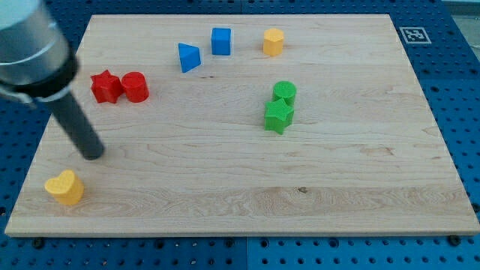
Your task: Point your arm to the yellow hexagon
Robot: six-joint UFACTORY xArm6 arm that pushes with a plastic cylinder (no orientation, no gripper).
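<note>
The yellow hexagon (273,42) stands near the view's top, right of centre, on the wooden board (225,180). My tip (93,153) moves just over the board at the view's left, far from the hexagon, below the red star (106,87) and the red cylinder (136,87). A yellow heart (64,187) lies just below and left of my tip, apart from it. A blue triangle (189,58) and a blue cube (220,40) sit left of the hexagon.
A green cylinder (284,93) touches a green star (278,115) right of the board's centre. A blue pegboard (450,90) surrounds the board, with a fiducial marker (412,34) at the view's top right corner.
</note>
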